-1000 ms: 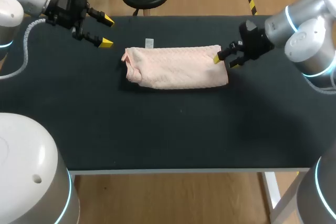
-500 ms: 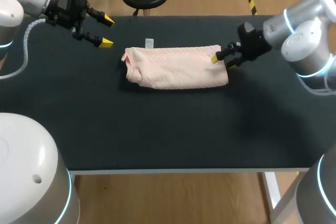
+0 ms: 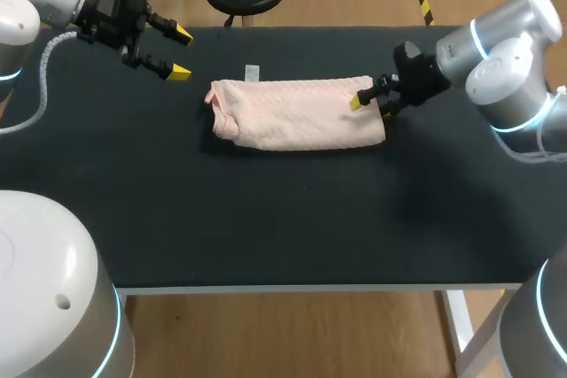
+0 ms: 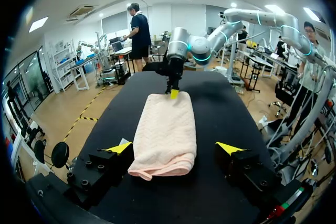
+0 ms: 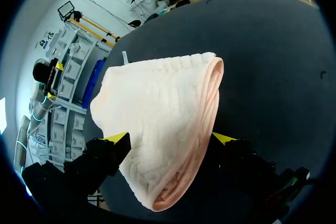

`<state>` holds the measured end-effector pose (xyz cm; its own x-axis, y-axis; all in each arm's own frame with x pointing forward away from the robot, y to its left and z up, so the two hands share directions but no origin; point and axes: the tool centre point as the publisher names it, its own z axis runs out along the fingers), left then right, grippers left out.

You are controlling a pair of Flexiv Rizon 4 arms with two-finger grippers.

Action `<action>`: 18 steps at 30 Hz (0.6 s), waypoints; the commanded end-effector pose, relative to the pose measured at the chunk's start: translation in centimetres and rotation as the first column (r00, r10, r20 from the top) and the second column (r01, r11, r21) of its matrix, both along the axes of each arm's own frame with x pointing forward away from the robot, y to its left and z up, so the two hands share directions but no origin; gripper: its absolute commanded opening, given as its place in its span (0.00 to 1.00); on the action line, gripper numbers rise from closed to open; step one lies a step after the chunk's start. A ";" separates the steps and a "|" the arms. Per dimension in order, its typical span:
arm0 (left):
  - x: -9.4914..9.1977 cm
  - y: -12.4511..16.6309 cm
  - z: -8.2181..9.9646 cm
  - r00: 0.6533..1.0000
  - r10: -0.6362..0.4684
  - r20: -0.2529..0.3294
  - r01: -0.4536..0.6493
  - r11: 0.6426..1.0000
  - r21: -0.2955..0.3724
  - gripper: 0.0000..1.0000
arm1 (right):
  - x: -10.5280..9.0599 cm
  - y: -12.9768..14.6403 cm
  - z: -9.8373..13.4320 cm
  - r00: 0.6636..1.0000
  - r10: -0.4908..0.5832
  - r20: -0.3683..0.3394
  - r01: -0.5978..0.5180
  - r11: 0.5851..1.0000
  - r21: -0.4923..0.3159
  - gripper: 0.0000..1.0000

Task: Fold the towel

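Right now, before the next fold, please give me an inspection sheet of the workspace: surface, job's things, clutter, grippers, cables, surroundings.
Surface: black table top, flat, no spill seen.
Job's things: pink terry towel, folded into a long strip, lying across the middle.
Clutter: small white tag just beyond the towel's far edge; attached or loose, cannot tell.
Grippers: left gripper open, off the towel's left end, holding nothing; right gripper open, towel's right end between its fingers.
Cables: pale ribbed hose loops from the left arm, apart from the towel.
Surroundings: black stool and yellow-black floor tape beyond the table's far edge; people in the room.
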<state>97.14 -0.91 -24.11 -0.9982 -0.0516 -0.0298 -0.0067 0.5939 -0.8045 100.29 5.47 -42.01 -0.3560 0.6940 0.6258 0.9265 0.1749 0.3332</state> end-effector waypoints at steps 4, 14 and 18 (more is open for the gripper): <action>-0.1 0.0 0.0 1.000 0.000 0.002 0.000 1.000 -0.002 1.00 | 0.5 0.7 -0.5 1.000 0.004 -0.003 -0.004 1.000 0.011 1.00; -0.1 0.0 0.0 1.000 0.000 0.002 0.000 1.000 -0.002 1.00 | 0.6 0.9 -0.5 1.000 -0.005 -0.002 0.005 1.000 -0.009 0.00; -0.1 0.0 0.0 1.000 0.000 0.002 0.000 1.000 -0.002 1.00 | 0.5 0.8 -0.2 1.000 -0.014 0.005 0.014 0.999 -0.032 0.00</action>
<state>97.14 -0.91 -24.11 -0.9982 -0.0516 -0.0298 -0.0067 0.5939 -0.8045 100.92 6.12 -42.61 -0.3519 0.7089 0.6112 0.9267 0.1717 0.3344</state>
